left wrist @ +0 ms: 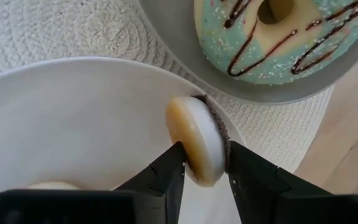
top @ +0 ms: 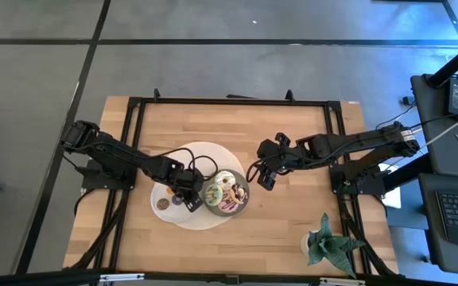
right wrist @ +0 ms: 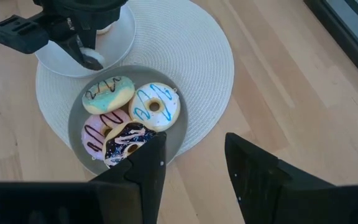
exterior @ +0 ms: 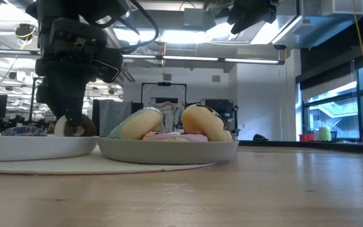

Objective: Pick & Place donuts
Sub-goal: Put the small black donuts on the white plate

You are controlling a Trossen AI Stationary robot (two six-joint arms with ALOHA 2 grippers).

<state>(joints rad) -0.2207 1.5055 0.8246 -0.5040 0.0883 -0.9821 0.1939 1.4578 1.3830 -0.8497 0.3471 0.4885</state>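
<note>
Upright on the white plate [left wrist: 73, 118], beside the grey plate [left wrist: 185, 56], a small donut [left wrist: 197, 140] stands between my left gripper's [left wrist: 205, 163] part-open fingers.

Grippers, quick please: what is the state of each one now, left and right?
Left gripper: over the white plate, a small donut on edge between its fingers; grip or release cannot be told.
Right gripper: open, holding nothing.
</note>
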